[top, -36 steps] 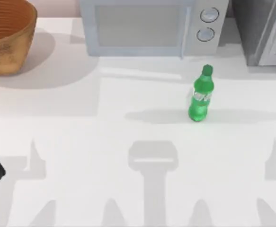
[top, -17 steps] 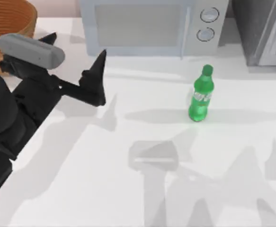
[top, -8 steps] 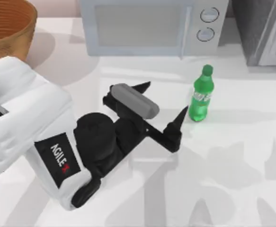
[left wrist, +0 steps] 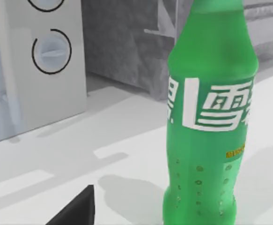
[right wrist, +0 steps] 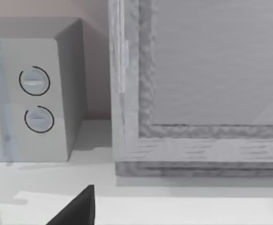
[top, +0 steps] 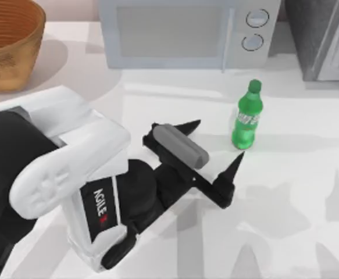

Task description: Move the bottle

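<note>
Bottle (top: 247,118) upright on table (top: 297,192), just beyond left gripper (top: 216,142), jaws spread wide, not touching it

bottle (top: 248,116) | green, capped | upright | table, right of centre

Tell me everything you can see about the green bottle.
The bottle is bright green, plastic-looking, with a green screw cap, a contoured body and white characters printed at its waist. It stands upright on the white table, in front of the microwave. Nothing touches it; the left gripper, fingers open, is close beside it.
</note>
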Motion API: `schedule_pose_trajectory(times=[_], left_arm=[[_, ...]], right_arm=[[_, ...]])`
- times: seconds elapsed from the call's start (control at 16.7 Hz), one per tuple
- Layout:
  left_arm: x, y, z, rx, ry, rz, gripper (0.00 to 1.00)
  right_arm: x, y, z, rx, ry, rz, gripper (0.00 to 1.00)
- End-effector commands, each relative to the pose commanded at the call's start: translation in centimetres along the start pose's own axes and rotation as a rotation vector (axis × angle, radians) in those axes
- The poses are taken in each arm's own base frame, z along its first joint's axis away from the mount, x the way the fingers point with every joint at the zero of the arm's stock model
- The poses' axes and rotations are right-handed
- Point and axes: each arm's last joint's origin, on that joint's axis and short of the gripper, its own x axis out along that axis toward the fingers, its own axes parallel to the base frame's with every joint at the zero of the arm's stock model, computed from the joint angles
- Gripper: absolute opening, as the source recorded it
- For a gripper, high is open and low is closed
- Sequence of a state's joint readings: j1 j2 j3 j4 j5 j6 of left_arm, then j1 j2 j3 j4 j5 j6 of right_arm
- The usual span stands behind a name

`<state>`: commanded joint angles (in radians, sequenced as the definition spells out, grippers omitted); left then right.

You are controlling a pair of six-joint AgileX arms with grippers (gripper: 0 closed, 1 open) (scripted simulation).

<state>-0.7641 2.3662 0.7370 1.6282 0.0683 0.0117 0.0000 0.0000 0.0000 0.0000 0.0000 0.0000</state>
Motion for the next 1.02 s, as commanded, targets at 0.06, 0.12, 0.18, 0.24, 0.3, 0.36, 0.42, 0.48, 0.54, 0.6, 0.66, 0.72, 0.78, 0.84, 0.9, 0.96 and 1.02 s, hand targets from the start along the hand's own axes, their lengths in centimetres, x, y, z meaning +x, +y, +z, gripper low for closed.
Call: schedule_pose_trajectory(times=[0.06, 0.12, 0.18, 0.24, 0.3, 0.36, 0.42, 0.48, 0.54, 0.6, 0.66, 0.72, 0.78, 0.84, 0.9, 0.96, 1.02], left_arm=[[0.0, 0.0, 0.0, 0.0, 0.0, 0.0, 1.0], [-0.1, 0.2, 0.0, 0.0, 0.005, 0.005, 1.0], [0.0, 0.2, 0.0, 0.0, 0.004, 0.005, 1.0], [0.3, 0.1, -0.1, 0.0, 0.004, 0.003, 1.0], [0.8, 0.1, -0.1, 0.0, 0.004, 0.001, 1.0], [1.5, 0.1, -0.2, 0.0, 0.003, 0.0, 1.0], [2.5, 0.0, -0.3, 0.0, 0.002, 0.0, 1.0], [3.6, 0.0, -0.3, 0.0, 0.0, -0.001, 1.0], [4.7, 0.0, -0.4, 0.0, -0.001, -0.001, 1.0], [5.9, 0.0, -0.4, 0.0, -0.002, 0.0, 1.0], [7.0, 0.0, -0.3, 0.0, -0.003, 0.0, 1.0], [8.0, 0.0, -0.2, 0.0, -0.004, 0.0, 1.0], [8.8, 0.0, -0.1, 0.0, -0.004, 0.0, 1.0], [9.4, 0.0, -0.1, 0.0, -0.003, 0.0, 1.0], [9.8, 0.0, 0.0, 0.0, -0.001, 0.0, 1.0], [10.0, 0.0, 0.0, 0.0, 0.0, 0.0, 1.0], [10.0, 0.0, 0.0, 0.0, 0.0, 0.0, 1.0]], right_arm=[[0.0, 0.0, 0.0, 0.0, 0.0, 0.0, 1.0], [0.0, 0.0, 0.0, 0.0, 0.0, 0.0, 1.0], [0.0, 0.0, 0.0, 0.0, 0.0, 0.0, 1.0], [0.0, 0.0, 0.0, 0.0, 0.0, 0.0, 1.0], [0.0, 0.0, 0.0, 0.0, 0.0, 0.0, 1.0], [0.0, 0.0, 0.0, 0.0, 0.0, 0.0, 1.0], [0.0, 0.0, 0.0, 0.0, 0.0, 0.0, 1.0], [0.0, 0.0, 0.0, 0.0, 0.0, 0.0, 1.0], [0.0, 0.0, 0.0, 0.0, 0.0, 0.0, 1.0], [0.0, 0.0, 0.0, 0.0, 0.0, 0.0, 1.0], [0.0, 0.0, 0.0, 0.0, 0.0, 0.0, 1.0], [0.0, 0.0, 0.0, 0.0, 0.0, 0.0, 1.0], [0.0, 0.0, 0.0, 0.0, 0.0, 0.0, 1.0], [0.0, 0.0, 0.0, 0.0, 0.0, 0.0, 1.0], [0.0, 0.0, 0.0, 0.0, 0.0, 0.0, 1.0], [0.0, 0.0, 0.0, 0.0, 0.0, 0.0, 1.0], [0.0, 0.0, 0.0, 0.0, 0.0, 0.0, 1.0]])
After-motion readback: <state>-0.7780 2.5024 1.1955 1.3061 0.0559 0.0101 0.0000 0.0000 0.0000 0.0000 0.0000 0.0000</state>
